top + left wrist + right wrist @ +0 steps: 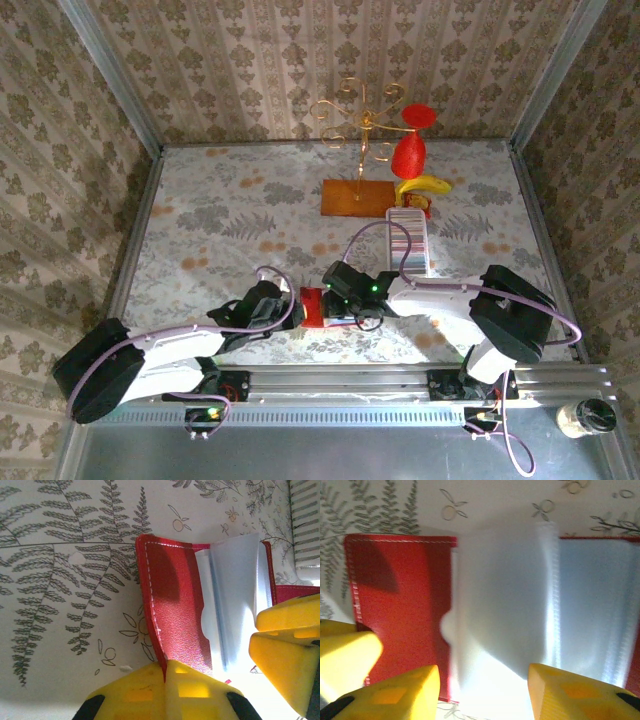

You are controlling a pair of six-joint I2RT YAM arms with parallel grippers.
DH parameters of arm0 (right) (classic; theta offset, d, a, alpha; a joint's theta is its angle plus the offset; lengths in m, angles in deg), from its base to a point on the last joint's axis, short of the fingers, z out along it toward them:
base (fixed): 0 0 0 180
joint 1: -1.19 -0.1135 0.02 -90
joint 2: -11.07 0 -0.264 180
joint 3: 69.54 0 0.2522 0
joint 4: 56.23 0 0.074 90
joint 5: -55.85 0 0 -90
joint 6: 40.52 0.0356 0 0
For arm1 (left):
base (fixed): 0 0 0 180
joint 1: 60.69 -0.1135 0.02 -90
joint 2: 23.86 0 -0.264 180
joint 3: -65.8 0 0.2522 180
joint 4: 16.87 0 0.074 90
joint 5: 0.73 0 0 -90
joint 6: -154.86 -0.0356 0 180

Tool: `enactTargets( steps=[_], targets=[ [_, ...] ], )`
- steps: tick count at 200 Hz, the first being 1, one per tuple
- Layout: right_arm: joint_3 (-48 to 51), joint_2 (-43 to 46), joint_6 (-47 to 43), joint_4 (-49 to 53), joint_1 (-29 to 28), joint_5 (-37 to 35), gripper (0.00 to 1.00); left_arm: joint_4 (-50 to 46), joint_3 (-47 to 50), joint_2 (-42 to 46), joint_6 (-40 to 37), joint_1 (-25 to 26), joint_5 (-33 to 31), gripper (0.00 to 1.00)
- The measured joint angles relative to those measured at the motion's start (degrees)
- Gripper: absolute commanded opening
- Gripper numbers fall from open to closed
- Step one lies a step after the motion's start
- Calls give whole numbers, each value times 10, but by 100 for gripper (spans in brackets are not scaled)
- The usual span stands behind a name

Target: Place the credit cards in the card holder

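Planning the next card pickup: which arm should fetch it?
Probably right. The right gripper is open and free, and the credit cards lie on its side; the left gripper is clamped on the card holder.

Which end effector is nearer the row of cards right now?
Right. The right end effector hovers over the open holder, on the side toward the cards; the left end effector clamps its opposite edge.

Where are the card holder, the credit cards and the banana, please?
card holder (175,605), left wrist view, red flap.
credit cards (412,232), top external view, middle of row.
banana (425,185), top external view, yellow middle.
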Motion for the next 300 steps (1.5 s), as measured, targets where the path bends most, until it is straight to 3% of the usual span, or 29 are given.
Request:
enactTargets(
  steps=[71,179,300],
  targets=[
    [2,0,23,-57,-2,23,51,21,0,-13,16,7,0,0],
    [3,47,22,67,-16,-57,51,21,0,-13,19,10,-7,0],
    [-14,-14,20,58,-16,-57,56,21,0,-13,21,18,-14,0]
  ],
)
